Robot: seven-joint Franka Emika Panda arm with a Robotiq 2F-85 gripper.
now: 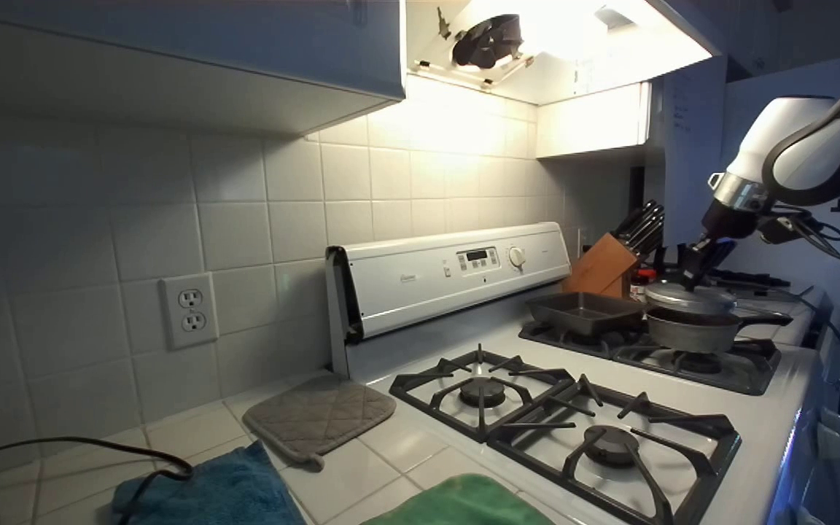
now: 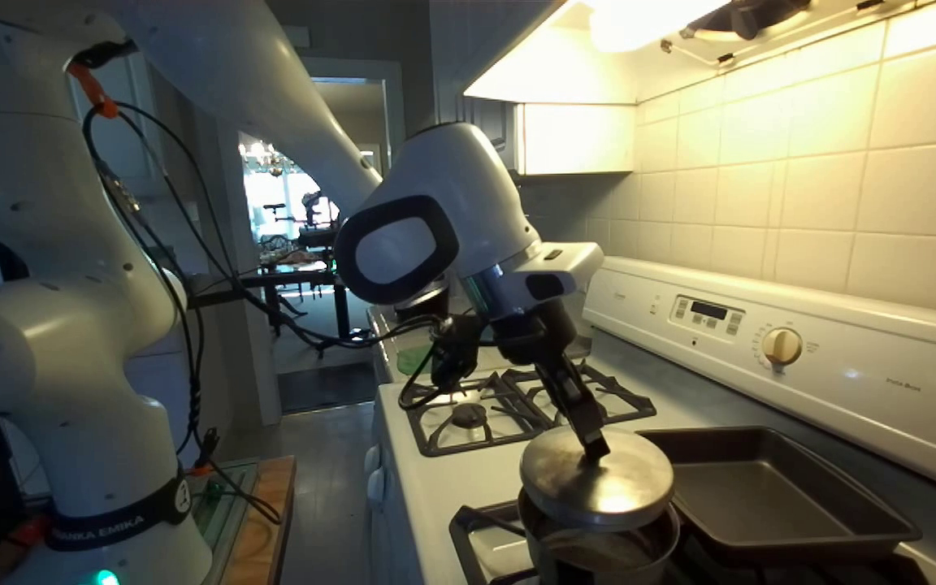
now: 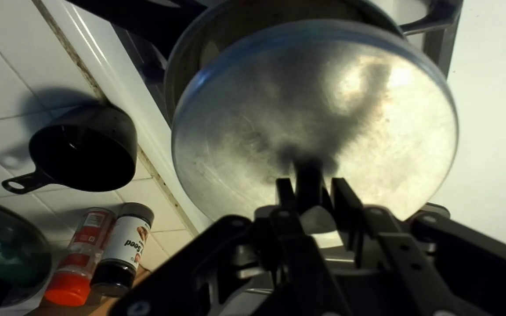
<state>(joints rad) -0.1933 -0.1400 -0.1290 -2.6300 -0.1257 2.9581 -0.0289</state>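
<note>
Stovetop (image 2: 431, 491): round lid (image 2: 590, 491), knob (image 3: 309, 182) upward

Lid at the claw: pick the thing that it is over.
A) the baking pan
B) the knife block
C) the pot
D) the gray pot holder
C: both exterior views show the lid above the pot, part of which shows past the lid's edge in the wrist view.
</note>
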